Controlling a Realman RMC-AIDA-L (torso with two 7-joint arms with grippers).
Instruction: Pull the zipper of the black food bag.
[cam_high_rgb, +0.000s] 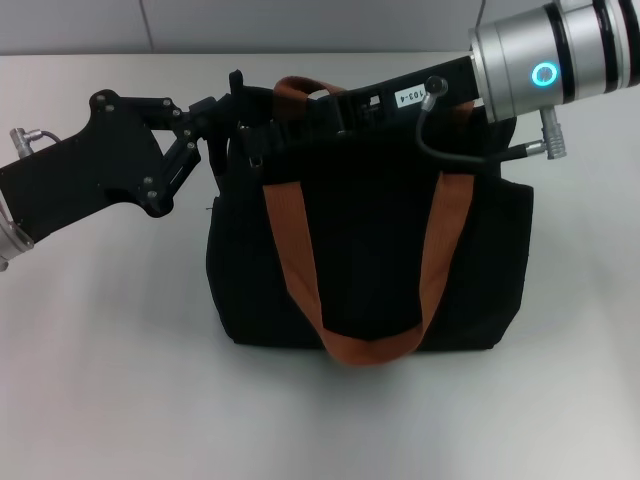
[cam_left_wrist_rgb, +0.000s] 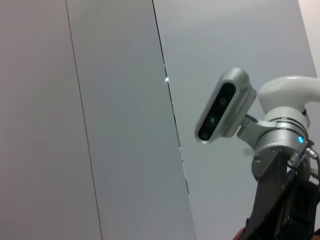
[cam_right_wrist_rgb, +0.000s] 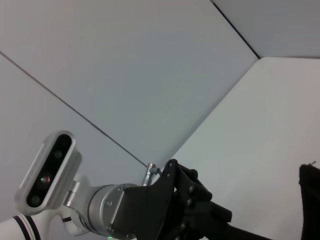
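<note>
1. Head view: looked forward and down from above onto the white table (cam_high_rgb: 90, 380), at middling range. It took in the whole black food bag (cam_high_rgb: 370, 270), with the left gripper (cam_high_rgb: 228, 120) and right gripper (cam_high_rgb: 300, 105) at its top edge.
2. Left wrist view: faced upward and away from the table, onto grey wall panels (cam_left_wrist_rgb: 100, 120) and the right arm (cam_left_wrist_rgb: 280, 150) with its wrist camera (cam_left_wrist_rgb: 220, 107).
3. Right wrist view: faced across the table toward the wall, close on the left arm (cam_right_wrist_rgb: 150, 210) and its wrist camera (cam_right_wrist_rgb: 47, 167).
4. Shared: each wrist view caught the other arm; head and right wrist views shared the table.
</note>
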